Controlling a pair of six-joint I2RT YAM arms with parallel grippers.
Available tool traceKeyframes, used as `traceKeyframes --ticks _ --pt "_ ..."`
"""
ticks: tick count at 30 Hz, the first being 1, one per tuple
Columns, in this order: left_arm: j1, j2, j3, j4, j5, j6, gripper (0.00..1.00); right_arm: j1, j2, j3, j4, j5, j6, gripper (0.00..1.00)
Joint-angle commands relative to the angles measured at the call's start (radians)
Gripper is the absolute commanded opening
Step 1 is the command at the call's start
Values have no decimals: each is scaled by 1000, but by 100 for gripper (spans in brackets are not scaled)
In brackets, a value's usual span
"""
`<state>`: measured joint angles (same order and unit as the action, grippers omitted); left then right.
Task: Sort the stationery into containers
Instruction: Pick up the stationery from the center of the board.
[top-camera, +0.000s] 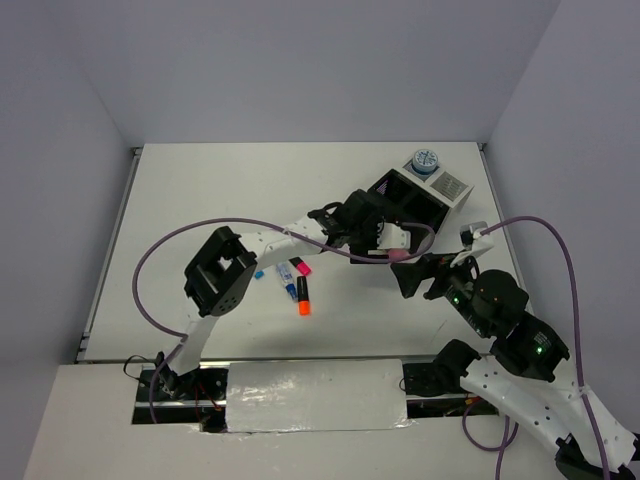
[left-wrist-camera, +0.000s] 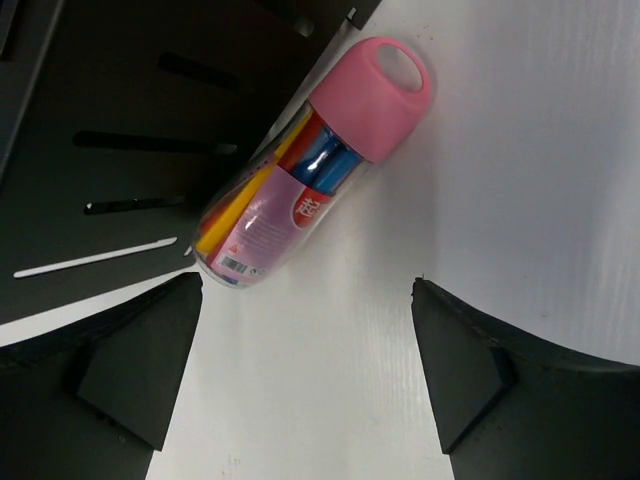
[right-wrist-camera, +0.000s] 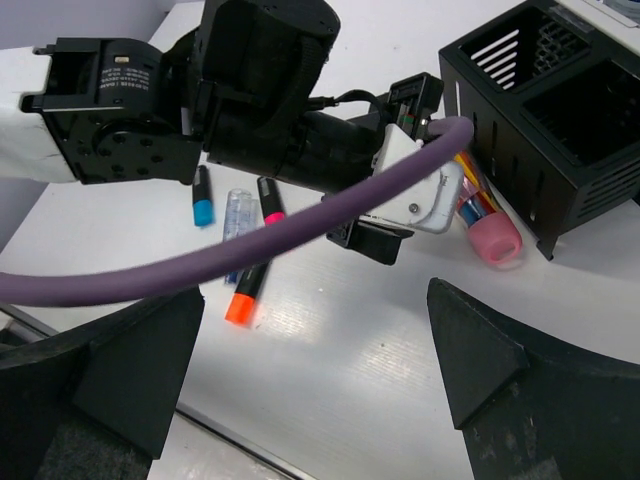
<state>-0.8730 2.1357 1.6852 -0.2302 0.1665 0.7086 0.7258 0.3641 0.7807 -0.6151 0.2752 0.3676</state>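
Observation:
A pink-capped clear capsule (left-wrist-camera: 310, 165) full of coloured pens lies on the table, leaning against the black container (left-wrist-camera: 120, 130). My left gripper (left-wrist-camera: 305, 283) is open just short of it, with nothing between its fingers. In the top view the left gripper (top-camera: 385, 240) sits beside the black container (top-camera: 405, 200), and the capsule's pink cap (top-camera: 400, 256) shows below it. My right gripper (top-camera: 425, 275) is open and empty, a little nearer than the capsule (right-wrist-camera: 490, 235). Orange (right-wrist-camera: 240, 305), pink (right-wrist-camera: 270, 205) and blue (right-wrist-camera: 202, 210) highlighters and a white-blue marker (right-wrist-camera: 237, 215) lie loose left of centre.
The white mesh container (top-camera: 450, 185) stands behind the black one, with a blue-white roll (top-camera: 425, 161) at its far end. The left arm's purple cable (right-wrist-camera: 300, 225) crosses the right wrist view. Grey walls close in the table at the back and sides.

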Motion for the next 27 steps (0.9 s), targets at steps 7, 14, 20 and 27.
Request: traceKeyframes --ticks 7,14,20,27 --pt "-4 64 -7 152 7 80 98 -2 38 31 58 1 -33 100" --pt "-4 90 -6 195 7 91 99 -2 -23 45 37 52 -27 100" --pt "-4 135 39 161 2 109 98 -2 -59 57 17 56 -30 100" --pt "-4 179 102 106 5 120 97 -2 -68 60 3 47 -29 100"
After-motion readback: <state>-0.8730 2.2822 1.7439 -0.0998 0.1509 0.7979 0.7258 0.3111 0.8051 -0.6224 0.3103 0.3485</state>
